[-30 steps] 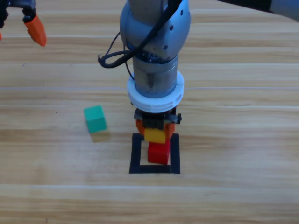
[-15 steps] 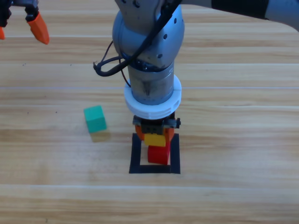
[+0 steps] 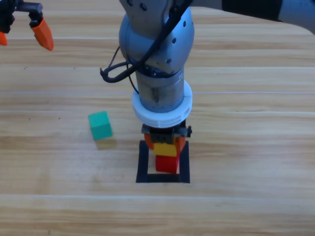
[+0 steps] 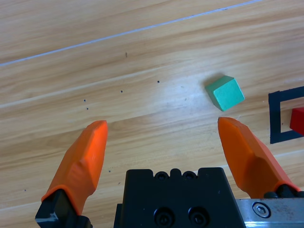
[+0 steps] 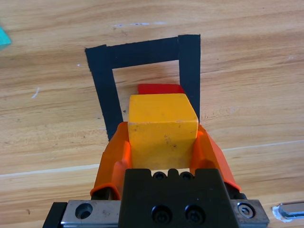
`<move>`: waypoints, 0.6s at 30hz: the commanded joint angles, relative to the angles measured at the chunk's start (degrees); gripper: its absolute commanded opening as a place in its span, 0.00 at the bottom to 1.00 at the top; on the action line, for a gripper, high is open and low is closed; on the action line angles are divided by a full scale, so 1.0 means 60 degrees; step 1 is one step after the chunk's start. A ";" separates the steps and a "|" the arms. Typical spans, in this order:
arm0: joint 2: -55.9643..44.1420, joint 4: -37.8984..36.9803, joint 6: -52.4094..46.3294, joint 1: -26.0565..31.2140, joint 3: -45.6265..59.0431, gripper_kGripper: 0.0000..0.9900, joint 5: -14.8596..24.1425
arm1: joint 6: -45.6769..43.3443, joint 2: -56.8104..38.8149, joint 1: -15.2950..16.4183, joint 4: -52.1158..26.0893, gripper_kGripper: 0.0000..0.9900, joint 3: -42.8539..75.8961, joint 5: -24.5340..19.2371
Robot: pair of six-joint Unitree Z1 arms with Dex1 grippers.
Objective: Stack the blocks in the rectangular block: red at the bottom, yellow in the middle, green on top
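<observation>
My right gripper [image 3: 165,145] is shut on the yellow cube [image 3: 165,149] and holds it right over the red cube [image 3: 167,164], which sits inside the black tape square [image 3: 143,162]. In the right wrist view the yellow cube [image 5: 163,130] fills the space between the jaws and hides most of the red cube [image 5: 160,88]; I cannot tell whether the two touch. The green cube [image 3: 100,125] lies on the table left of the square, also seen in the left wrist view [image 4: 225,92]. My left gripper [image 3: 24,33] waits open at the top left corner.
The right arm's grey body [image 3: 156,54] hangs over the middle of the table, above the square. A black cable [image 3: 114,69] loops out on its left side. Bare wood lies around the green cube and below the tape square [image 5: 145,52].
The right gripper has come down with the yellow cube, closing the gap to the red cube. The left gripper has shifted slightly at the corner.
</observation>
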 commanded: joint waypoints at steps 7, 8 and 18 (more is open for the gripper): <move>0.0401 -0.0117 -0.0070 0.0150 0.0184 1.00 -0.0117 | 0.0130 0.0198 0.0261 0.0127 0.15 0.0313 -0.0012; 0.0401 -0.0132 -0.0070 0.0150 0.0199 1.00 -0.0117 | 0.0130 0.0183 0.0261 0.0127 0.15 0.0299 0.0003; 0.0445 -0.0146 -0.0056 0.0150 0.0228 1.00 -0.0102 | -0.0295 0.0344 0.0261 0.0127 1.00 -0.0199 0.0135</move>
